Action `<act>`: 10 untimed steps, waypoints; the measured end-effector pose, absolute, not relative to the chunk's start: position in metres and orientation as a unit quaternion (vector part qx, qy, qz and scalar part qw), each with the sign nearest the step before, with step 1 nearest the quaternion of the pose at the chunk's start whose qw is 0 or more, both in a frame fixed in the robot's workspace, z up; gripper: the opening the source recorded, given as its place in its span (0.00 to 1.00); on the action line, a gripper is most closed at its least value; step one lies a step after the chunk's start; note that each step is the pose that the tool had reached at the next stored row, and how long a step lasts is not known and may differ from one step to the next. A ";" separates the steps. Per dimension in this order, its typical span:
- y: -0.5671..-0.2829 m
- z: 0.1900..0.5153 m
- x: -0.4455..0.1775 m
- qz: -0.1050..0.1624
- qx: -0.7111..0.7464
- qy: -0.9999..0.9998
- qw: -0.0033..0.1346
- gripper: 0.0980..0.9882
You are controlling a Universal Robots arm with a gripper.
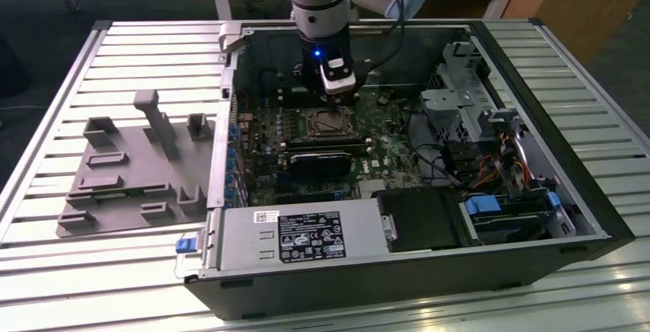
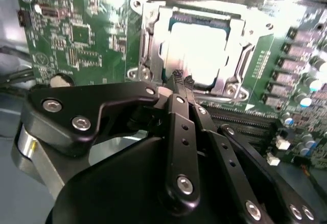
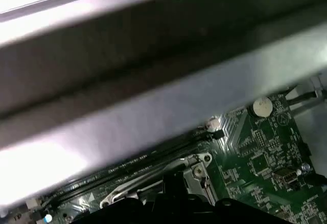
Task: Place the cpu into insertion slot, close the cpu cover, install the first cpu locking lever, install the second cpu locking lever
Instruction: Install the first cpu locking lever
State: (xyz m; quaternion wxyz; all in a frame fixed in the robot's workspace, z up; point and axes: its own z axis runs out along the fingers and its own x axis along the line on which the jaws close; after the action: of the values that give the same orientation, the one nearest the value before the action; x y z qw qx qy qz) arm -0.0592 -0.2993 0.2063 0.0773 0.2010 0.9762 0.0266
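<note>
Our hand (image 2: 183,81) hangs just over the socket (image 2: 202,45), its fingers pinched together and holding nothing. The chip (image 2: 196,50) sits inside under the cover (image 2: 153,40); we judge it light, stiff, fragile, best gripped by its edges.

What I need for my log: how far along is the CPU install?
Done: the cpu sits in the insertion slot, the cpu cover down over it. In hand: the gripper, shut, hangs at the cover's edge. Levers: cannot tell whether latched.

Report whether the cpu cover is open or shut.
Shut: the cpu cover lies flat around the cpu in the second wrist view.
</note>
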 end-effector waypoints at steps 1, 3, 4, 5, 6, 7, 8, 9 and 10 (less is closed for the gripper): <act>-0.301 0.206 -0.059 0.026 0.201 0.976 0.077 0.00; -0.305 0.206 -0.059 0.026 0.202 0.976 0.077 0.00; -0.307 0.206 -0.059 0.026 0.202 0.976 0.077 0.00; -0.309 0.206 -0.059 0.026 0.202 0.976 0.078 0.00; -0.311 0.206 -0.059 0.025 0.202 0.976 0.078 0.00; -0.313 0.206 -0.059 0.025 0.202 0.976 0.078 0.00; -0.315 0.206 -0.059 0.025 0.203 0.976 0.078 0.00; -0.317 0.206 -0.059 0.025 0.203 0.976 0.078 0.00; -0.318 0.206 -0.059 0.025 0.203 0.976 0.078 0.00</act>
State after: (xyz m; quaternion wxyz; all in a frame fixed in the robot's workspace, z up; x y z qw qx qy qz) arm -0.0592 -0.3179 0.2061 0.0776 0.2025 0.9759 0.0252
